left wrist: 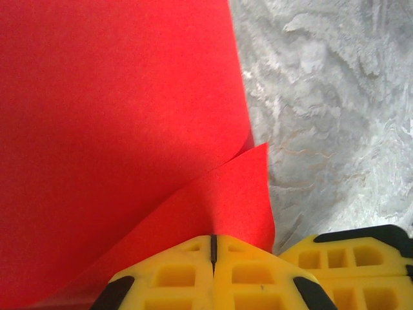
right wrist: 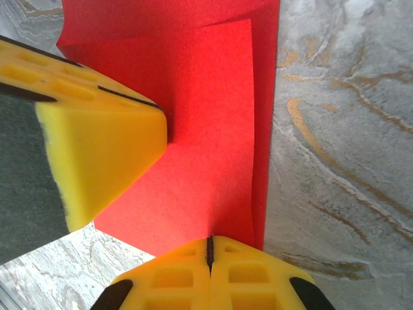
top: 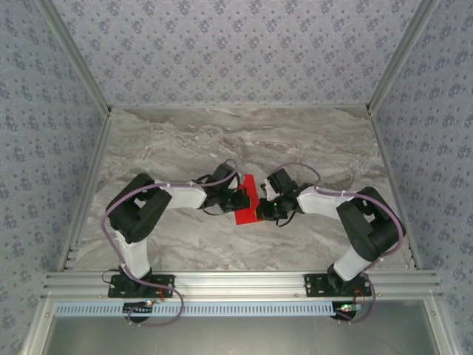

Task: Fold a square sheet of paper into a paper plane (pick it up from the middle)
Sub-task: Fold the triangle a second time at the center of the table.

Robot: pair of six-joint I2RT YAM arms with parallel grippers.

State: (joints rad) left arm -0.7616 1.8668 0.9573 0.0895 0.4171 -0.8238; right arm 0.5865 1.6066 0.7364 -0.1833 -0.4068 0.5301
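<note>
Closest in, on my left wrist view, my left gripper [left wrist: 213,240] has its yellow fingers [left wrist: 174,278] pressed together, with only a dark seam between them. Their bases are cut off by the frame. The square sheet of paper [left wrist: 116,116] starts right at those tips. A raised flap of it curves up to the seam, and I cannot tell whether the flap's edge is nipped there or only touched. Past the flap the sheet runs off the top and left of the view, so its far outline is lost.

My right gripper [right wrist: 209,242] is likewise closed tight, its tips sitting on the sheet's near corner and hiding it. Whether a layer is caught between them I cannot make out. Two layers show, the upper one stopping just short of the lower one's right edge. From the sheet's left, a finger of my left gripper reaches in. Its wedge tip touches the upper layer near the middle and covers the paper behind it.

From above, both grippers meet over the sheet, one on each side. Only a narrow red patch shows between the dark wrists, and its shape is unclear. The marble table [top: 310,140] stretches beyond the sheet.
</note>
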